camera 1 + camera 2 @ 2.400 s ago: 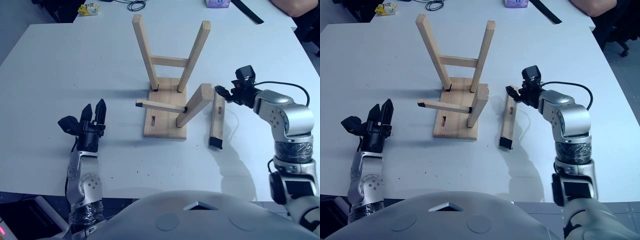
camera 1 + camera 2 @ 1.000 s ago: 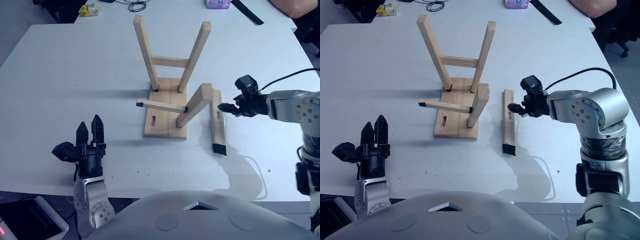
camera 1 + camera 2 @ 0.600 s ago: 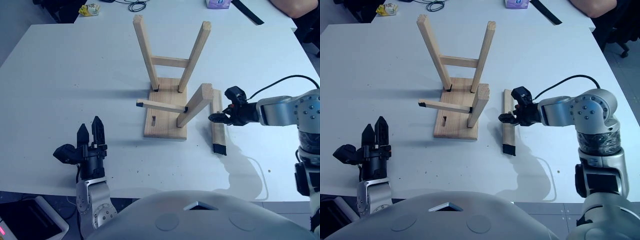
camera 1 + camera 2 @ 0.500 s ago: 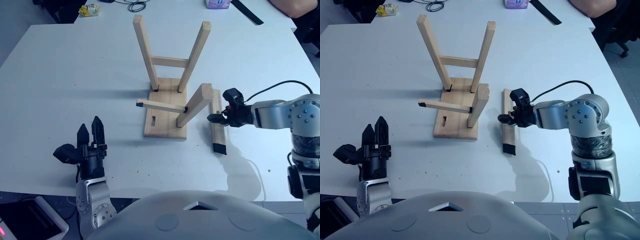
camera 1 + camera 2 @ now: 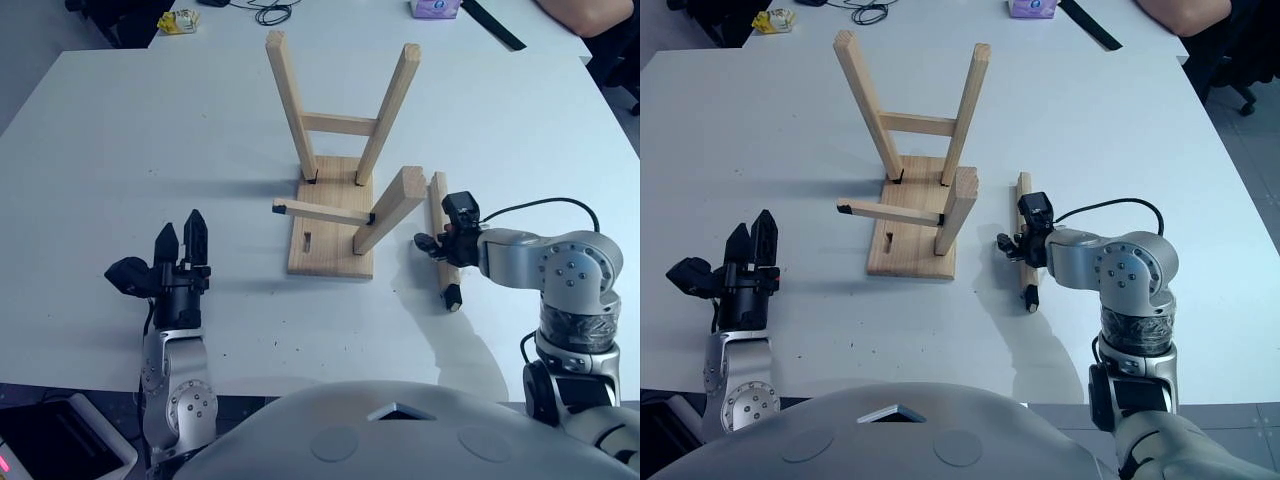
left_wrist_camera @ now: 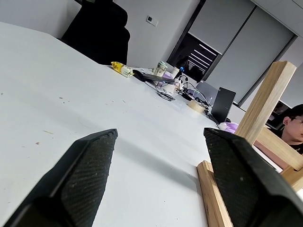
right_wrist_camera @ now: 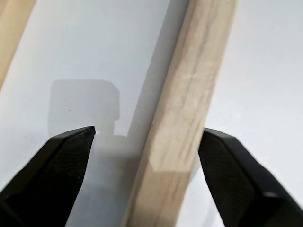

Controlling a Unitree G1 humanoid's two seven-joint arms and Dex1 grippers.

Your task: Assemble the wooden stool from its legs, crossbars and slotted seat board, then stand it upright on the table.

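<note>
three legs [image 5: 290,105] in one seat board [image 5: 335,262]; left claw [image 5: 180,226] spread; right claw [image 5: 427,244] spread astride one loose leg [image 5: 441,200].

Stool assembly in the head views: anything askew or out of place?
Yes. The far legs stand upright on the seat board, as does the third leg, its crossbar ending free. The fourth leg lies loose on the table beside the board, between the open fingers of the right gripper.
</note>
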